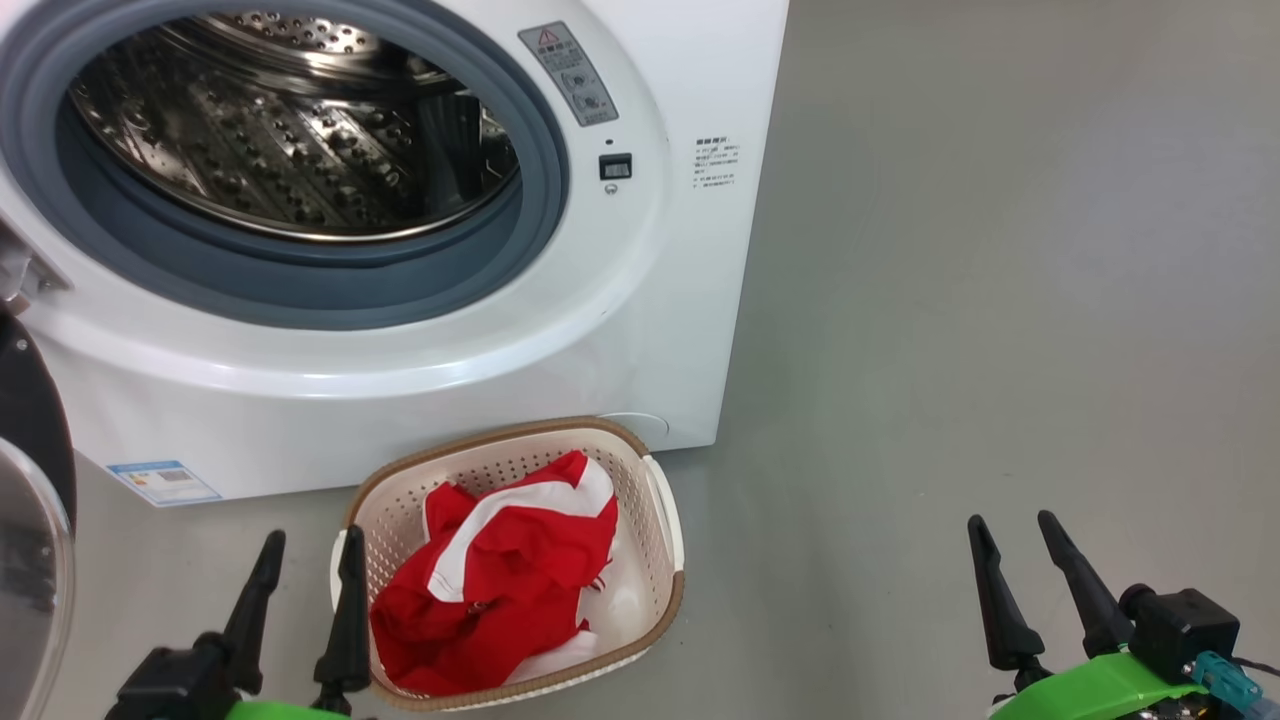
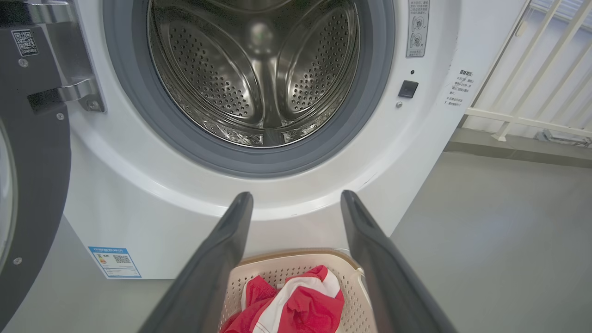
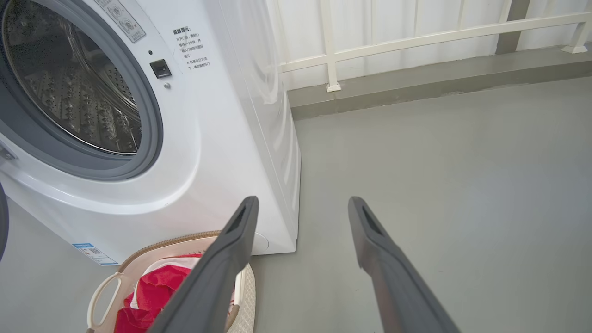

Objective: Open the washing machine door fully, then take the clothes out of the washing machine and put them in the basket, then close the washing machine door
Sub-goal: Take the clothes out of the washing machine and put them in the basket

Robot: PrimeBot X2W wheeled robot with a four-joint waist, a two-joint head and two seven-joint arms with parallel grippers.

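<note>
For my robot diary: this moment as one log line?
door open; drum empty; clothes in basket; left gripper open; right gripper open; todo: shut door

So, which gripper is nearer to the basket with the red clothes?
Left. The left gripper is at the left edge of the basket; the right gripper is far off to its right.

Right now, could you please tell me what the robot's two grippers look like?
The left gripper and right gripper each have two long, tapering black fingers on bright green wrist parts. Beside the right one sits a black boxy module with a teal connector.
</note>
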